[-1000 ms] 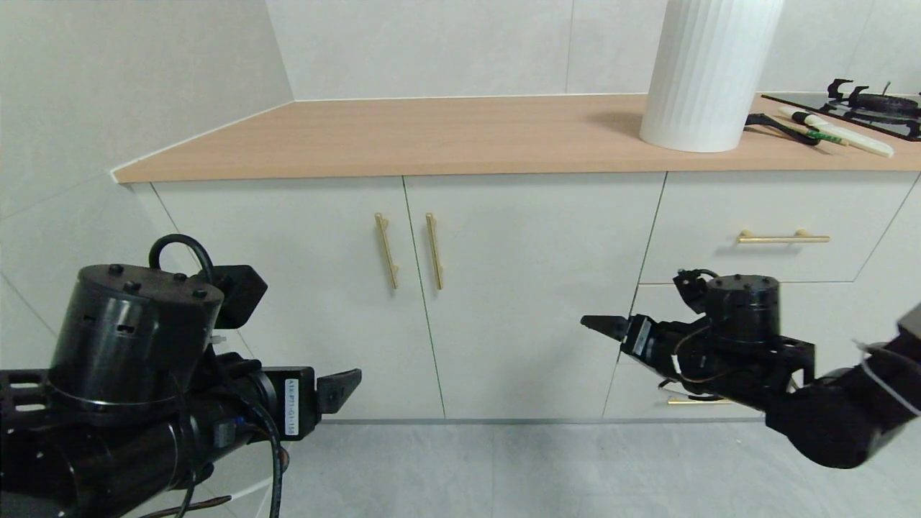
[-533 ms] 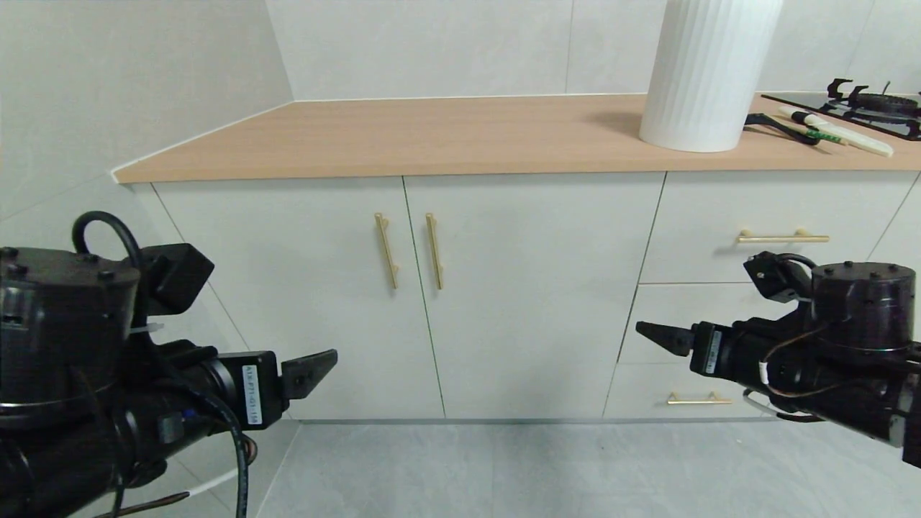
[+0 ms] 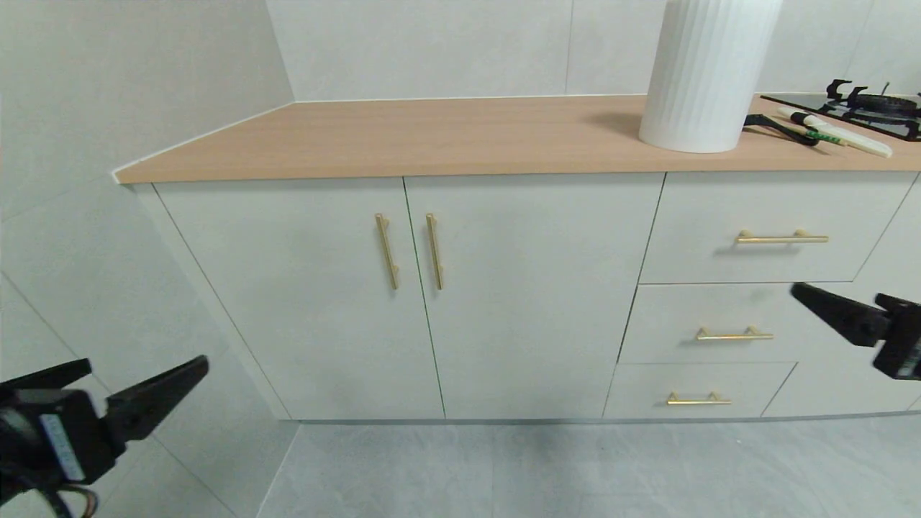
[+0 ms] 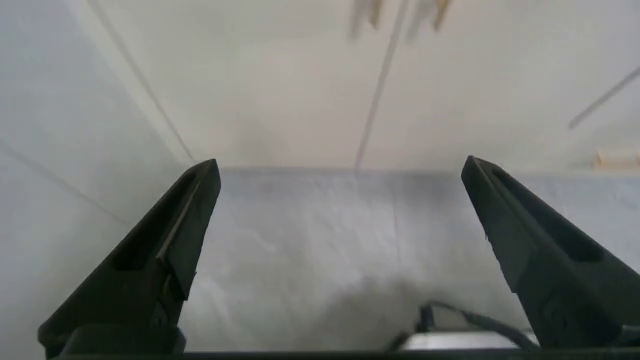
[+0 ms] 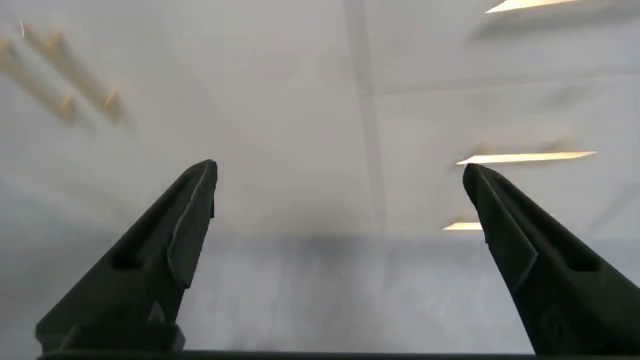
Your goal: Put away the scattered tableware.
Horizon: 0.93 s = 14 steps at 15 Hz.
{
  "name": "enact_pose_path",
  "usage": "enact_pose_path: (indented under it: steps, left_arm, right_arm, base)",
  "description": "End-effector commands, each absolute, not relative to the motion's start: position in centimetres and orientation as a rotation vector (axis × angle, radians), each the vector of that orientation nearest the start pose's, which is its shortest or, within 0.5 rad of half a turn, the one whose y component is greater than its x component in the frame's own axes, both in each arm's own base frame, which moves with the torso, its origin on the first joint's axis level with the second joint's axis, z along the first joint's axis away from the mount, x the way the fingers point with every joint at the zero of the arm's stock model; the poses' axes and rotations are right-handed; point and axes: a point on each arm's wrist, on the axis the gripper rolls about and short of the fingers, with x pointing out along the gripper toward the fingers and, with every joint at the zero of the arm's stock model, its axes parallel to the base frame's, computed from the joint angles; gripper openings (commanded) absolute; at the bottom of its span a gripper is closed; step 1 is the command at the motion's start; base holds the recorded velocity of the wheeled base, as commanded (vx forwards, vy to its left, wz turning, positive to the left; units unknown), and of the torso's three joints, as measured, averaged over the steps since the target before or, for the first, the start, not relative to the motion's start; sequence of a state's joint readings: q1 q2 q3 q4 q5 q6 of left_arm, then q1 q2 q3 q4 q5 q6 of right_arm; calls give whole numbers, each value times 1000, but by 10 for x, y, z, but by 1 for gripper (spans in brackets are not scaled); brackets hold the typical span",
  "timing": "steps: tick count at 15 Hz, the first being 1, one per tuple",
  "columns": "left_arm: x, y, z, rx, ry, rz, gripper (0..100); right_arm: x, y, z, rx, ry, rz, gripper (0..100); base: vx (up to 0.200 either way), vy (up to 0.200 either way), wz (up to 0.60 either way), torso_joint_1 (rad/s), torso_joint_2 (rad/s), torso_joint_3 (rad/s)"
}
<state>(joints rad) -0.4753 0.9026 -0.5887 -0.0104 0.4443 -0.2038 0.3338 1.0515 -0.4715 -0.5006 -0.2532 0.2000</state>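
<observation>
1. Left pincer [image 3: 147, 363], low at the frame's left, has tapered black fingers apart and empty; right pincer [image 5: 338, 168] likewise.
2. Slim black utensil [image 3: 781, 129] and white utensil [image 3: 838, 134] lie upper right on the smooth wooden countertop [image 3: 403, 137], long axes slanting down-right.
3. Ribbed white vase [image 3: 709, 72] stands just left of them.

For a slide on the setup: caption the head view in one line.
Open left gripper and right gripper flank closed cabinet doors; scattered utensils lie on the counter beside a ribbed white vase.
</observation>
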Motion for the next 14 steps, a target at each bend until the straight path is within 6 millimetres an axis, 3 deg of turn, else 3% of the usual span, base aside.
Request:
enact_pose_path:
  steps: [1,2,6,7,9,12,14]
  left_arm:
    - [30,-2,220,-93,60,51,100]
    - [0,10,210,-52,-32,101,100]
    - [-50,21,194,-36,-176,215,100]
    - [-57,22,191,-43,-202,224,100]
    - [-63,23,186,-52,-217,245,100]
    - [-64,16,183,-50,-213,415,100]
    - [-68,9,159,4,-217,389,100]
  right_arm:
    - [64,8,219,146,-92,-40,100]
    - [22,-2,215,123,-192,-77,100]
    - [-47,-10,191,36,-322,-186,100]
    - [-57,-10,185,14,-330,-196,100]
    - [-61,-8,181,5,-336,-236,100]
    - [-59,-6,155,-4,-300,-276,100]
    - [-45,-6,131,-6,-206,-265,100]
  base:
    - [0,0,0,0,0,0]
    - [0,0,0,0,0,0]
    - [0,0,0,0,0,0]
    - [0,0,0,0,0,0]
    - [0,0,0,0,0,0]
    - [0,0,0,0,0,0]
    - [0,0,0,0,0,0]
